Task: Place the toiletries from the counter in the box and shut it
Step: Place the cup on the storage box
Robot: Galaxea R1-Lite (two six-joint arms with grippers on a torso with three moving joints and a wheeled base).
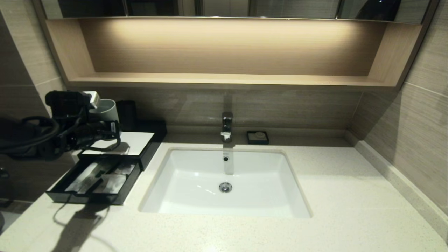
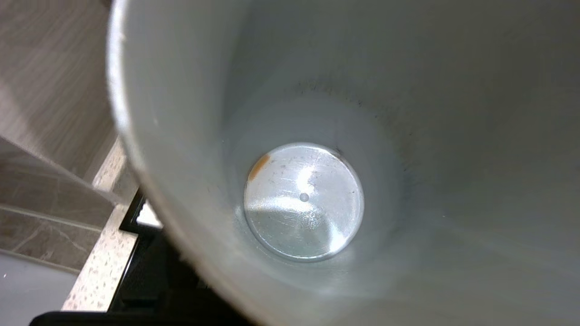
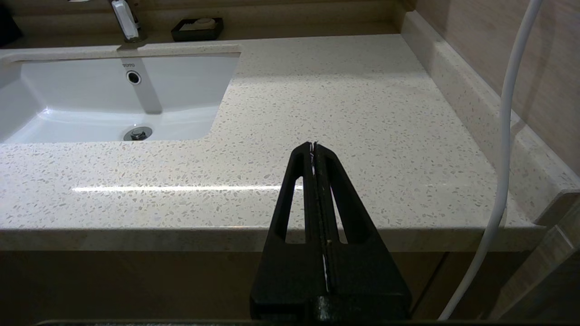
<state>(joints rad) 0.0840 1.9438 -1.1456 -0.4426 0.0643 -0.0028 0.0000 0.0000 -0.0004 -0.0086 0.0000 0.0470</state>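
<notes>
closest in: pale grey cup (image 2: 303, 199), seen from its mouth down to a shiny round base, filling most of the left wrist view. in the head view, stands upright at the far left of the counter (image 1: 350, 196), right at the tip of the left gripper (image 1: 91, 101), beside a dark cup (image 1: 126, 113). that claw stands a little over half open; cannot tell whether it grips the cup.

just in front, the box (image 1: 148, 152), black, white panel (image 1: 122, 142) on top, drawer (image 1: 84, 199) pulled out toward the counter's front edge. inside the drawer: the toiletries (image 1: 84, 178), clear-wrapped packets lying flat, side by side.

to the right, white sink (image 1: 175, 182) under a chrome tap (image 1: 226, 126); small black soap dish (image 1: 258, 137) against the back wall.

right gripper (image 3: 313, 149): pressed fully together, holding nothing, hanging off the counter's front edge on the right side.
</notes>
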